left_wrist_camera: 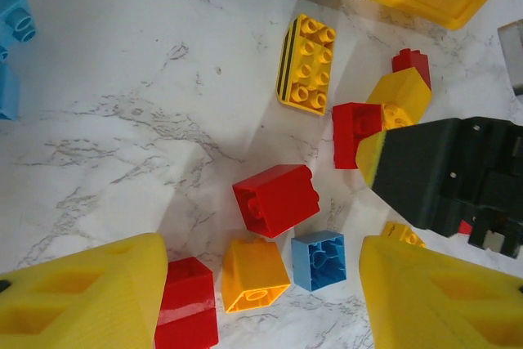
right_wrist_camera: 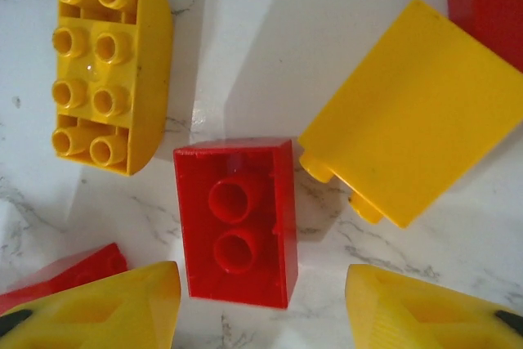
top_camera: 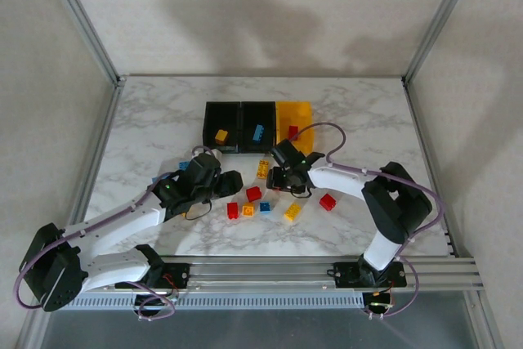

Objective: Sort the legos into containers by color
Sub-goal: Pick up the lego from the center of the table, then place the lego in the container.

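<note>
On the marble table (top_camera: pixel 147 120), the containers (top_camera: pixel 243 124) stood in a row at the far middle, their long sides running away from the arms. The right arm (top_camera: pixel 392 202) was bent at the elbow and reached leftward. The right gripper (right_wrist_camera: pixel 261 284) pointed down with its jaws apart astride a red lego (right_wrist_camera: pixel 237 222). This lay studs down, long axis along the fingers. The left gripper (left_wrist_camera: pixel 261 271) hovered open over loose legos (left_wrist_camera: pixel 275 199).
</note>
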`<act>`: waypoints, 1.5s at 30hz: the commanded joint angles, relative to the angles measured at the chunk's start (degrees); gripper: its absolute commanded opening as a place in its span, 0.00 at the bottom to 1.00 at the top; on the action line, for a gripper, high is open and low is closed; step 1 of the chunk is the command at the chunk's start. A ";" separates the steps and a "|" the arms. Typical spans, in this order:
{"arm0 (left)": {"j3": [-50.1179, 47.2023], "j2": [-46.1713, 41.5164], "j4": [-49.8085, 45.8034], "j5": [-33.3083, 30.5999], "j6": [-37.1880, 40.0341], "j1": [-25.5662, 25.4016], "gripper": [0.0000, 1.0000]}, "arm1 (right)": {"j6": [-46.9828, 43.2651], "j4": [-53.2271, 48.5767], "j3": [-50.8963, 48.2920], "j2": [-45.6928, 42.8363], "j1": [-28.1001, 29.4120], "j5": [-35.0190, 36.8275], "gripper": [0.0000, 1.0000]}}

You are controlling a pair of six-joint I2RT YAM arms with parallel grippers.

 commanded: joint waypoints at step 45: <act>13.51 8.64 6.56 1.03 -2.87 -0.29 0.64 | -17.73 -12.85 28.43 7.10 -17.59 -1.71 0.28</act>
